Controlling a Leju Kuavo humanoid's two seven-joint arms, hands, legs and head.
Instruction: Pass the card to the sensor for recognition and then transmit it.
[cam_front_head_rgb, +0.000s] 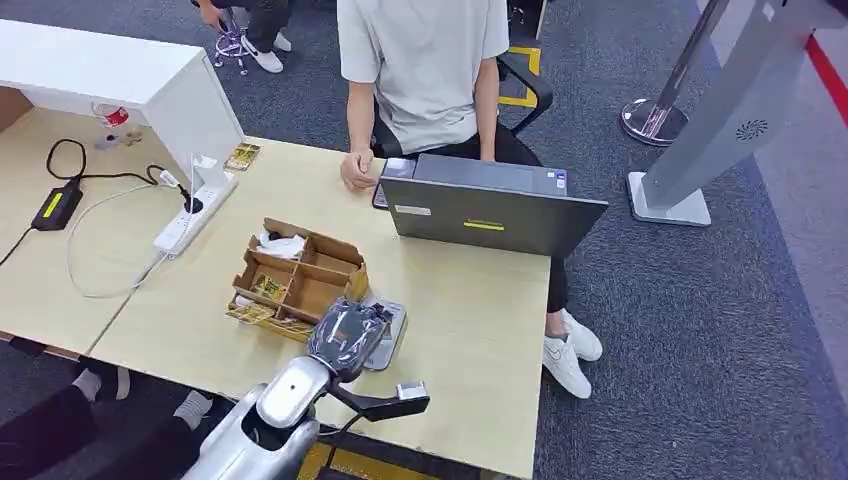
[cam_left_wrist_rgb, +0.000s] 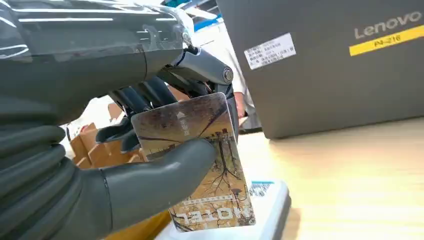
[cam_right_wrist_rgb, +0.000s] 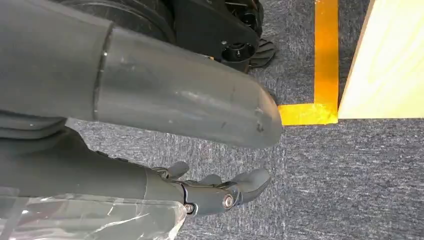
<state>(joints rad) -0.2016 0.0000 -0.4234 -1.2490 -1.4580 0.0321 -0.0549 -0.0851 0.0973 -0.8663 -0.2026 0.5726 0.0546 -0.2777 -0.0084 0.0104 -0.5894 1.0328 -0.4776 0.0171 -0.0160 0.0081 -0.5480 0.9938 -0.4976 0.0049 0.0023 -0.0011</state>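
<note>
From the head view, the left hand (cam_front_head_rgb: 347, 338) hovers over a flat grey sensor pad (cam_front_head_rgb: 390, 337) on the pale wooden worktop (cam_front_head_rgb: 470, 320), beside a compartmented cardboard box (cam_front_head_rgb: 300, 281). At the left wrist, thumb and dark fingers (cam_left_wrist_rgb: 150, 95) pinch a brown tree-printed hotel card (cam_left_wrist_rgb: 212, 170) just above the pad. At the right wrist, the right hand (cam_right_wrist_rgb: 200, 150) hangs empty over grey carpet (cam_right_wrist_rgb: 350, 180), fingers loosely apart.
</note>
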